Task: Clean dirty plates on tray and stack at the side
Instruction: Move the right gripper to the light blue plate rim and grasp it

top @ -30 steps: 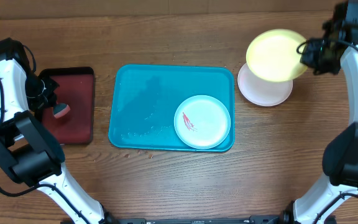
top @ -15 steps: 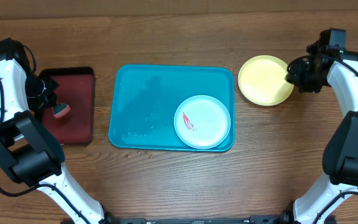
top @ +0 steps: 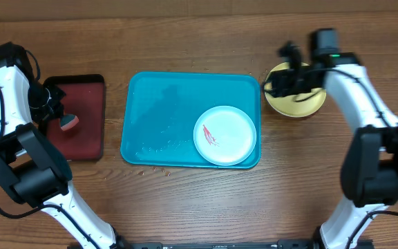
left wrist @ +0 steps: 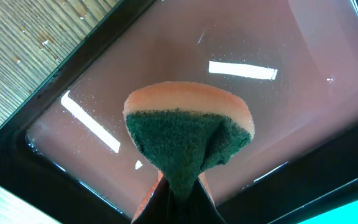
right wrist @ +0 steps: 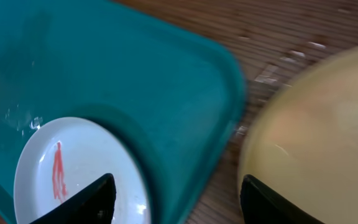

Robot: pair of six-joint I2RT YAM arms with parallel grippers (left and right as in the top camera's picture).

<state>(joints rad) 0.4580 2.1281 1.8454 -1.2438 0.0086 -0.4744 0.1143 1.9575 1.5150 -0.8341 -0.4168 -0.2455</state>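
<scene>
White plate: the small round white plastic plate (top: pixel 225 135) lies in the near right corner of the tray. It has a red smear on it, so it is not clean yet.
Blue tray: the big turquoise-blue plastic tray (top: pixel 164 111) sits in the middle of the wooden table (top: pixel 185 41). Only 1 plate is on it.
Left gripper: the left gripper (left wrist: pixel 178 194) is clamped on an orange and green sponge (left wrist: pixel 188 130), over the small dark red tray with a black rim (top: pixel 81 145), well apart from the white plate.
Right gripper: the right gripper (right wrist: pixel 178 190) has its fingers apart with nothing between them. It hangs between the blue tray's far right corner and the yellow plate.
Yellow plate: the round yellow-green plastic plate (top: pixel 301 102) rests on a pale pink plate just beside that far corner. I see no red on it.
Done: I think the yellow plate is cleaned and put aside.
Left: wipe the white plate and stack it. I cannot see the pink plate now; it hides under the yellow one.
</scene>
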